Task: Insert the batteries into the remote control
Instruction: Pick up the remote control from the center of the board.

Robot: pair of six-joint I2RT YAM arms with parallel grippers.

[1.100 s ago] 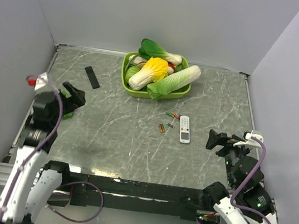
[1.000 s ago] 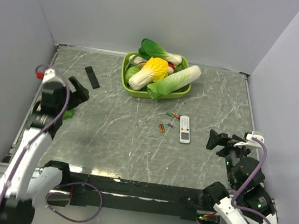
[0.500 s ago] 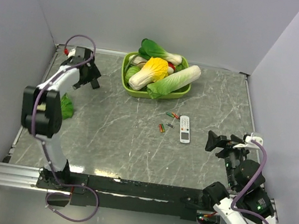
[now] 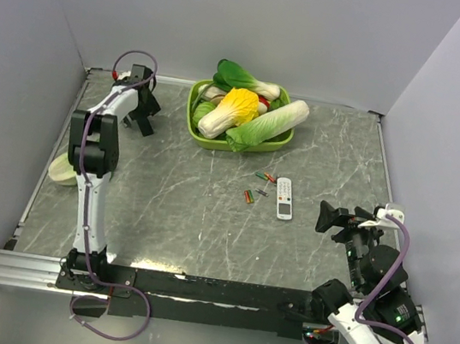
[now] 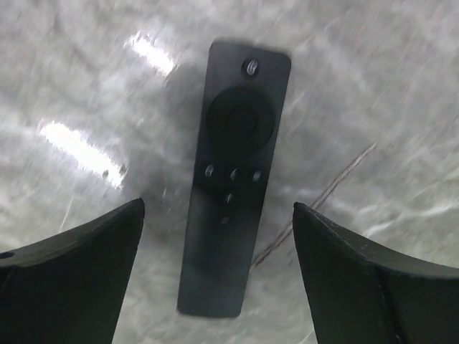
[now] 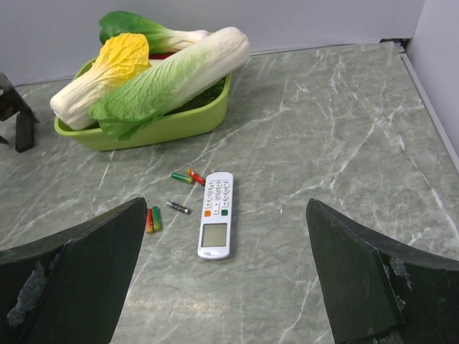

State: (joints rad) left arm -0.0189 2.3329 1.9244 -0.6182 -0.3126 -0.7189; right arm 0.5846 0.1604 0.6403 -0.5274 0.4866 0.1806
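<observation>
At far left | left pincer [image 5: 217, 206] spread wide, flanking remote control [image 5: 233, 179] untouched | right pincer [image 4: 326, 215] spread wide, empty

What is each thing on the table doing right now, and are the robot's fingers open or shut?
black remote control: lying flat, buttons up, not touched.
batteries: loose on the table, near the white remote.
white remote: lying flat, buttons up.
toy vegetables: piled in the green basket.
left fingers: open, one each side of the black remote control.
right fingers: open, holding nothing.
</observation>
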